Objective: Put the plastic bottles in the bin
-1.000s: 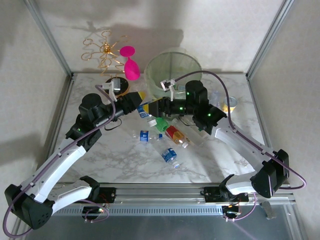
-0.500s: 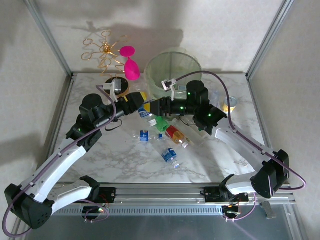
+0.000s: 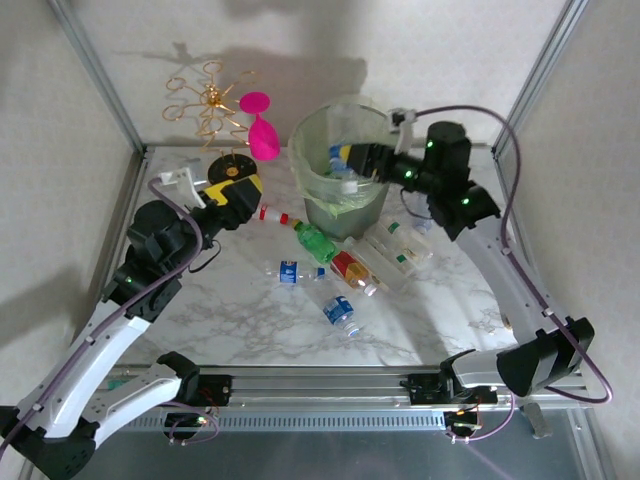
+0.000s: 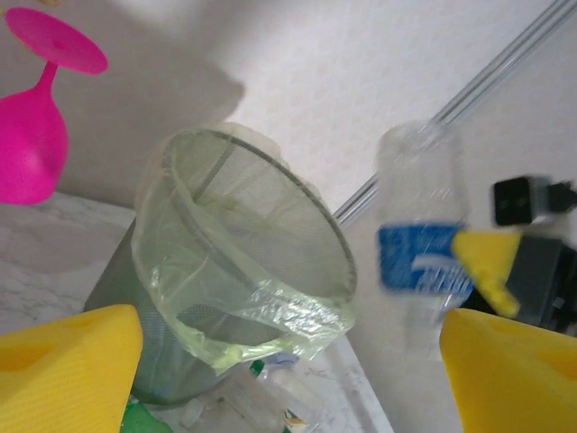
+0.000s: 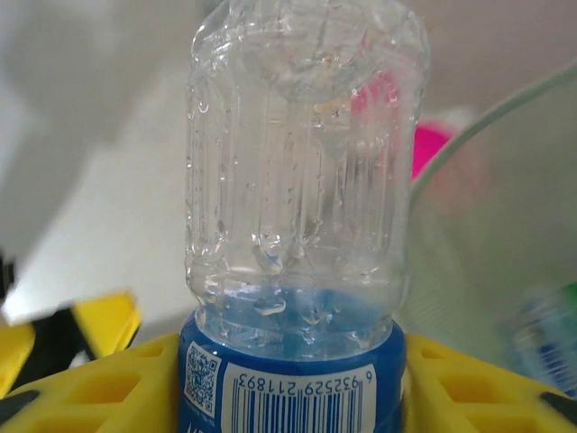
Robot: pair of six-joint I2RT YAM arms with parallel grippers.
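Observation:
My right gripper is shut on a clear plastic bottle with a blue label, holding it over the mouth of the bin. In the right wrist view the bottle stands between the yellow fingers. My left gripper hangs open with nothing in it, left of the bin; its view faces the bin and the held bottle. Several bottles lie on the table: a green one, a red-labelled one, two blue-labelled ones and clear ones.
A pink goblet and a gold wire stand stand at the back left, close to my left gripper. A thin red-capped bottle lies between the left gripper and the bin. Metal frame posts bound the table.
The left gripper opened off the blue-labelled bottle and drew back left. The right gripper closed on that bottle and carried it up over the bin.

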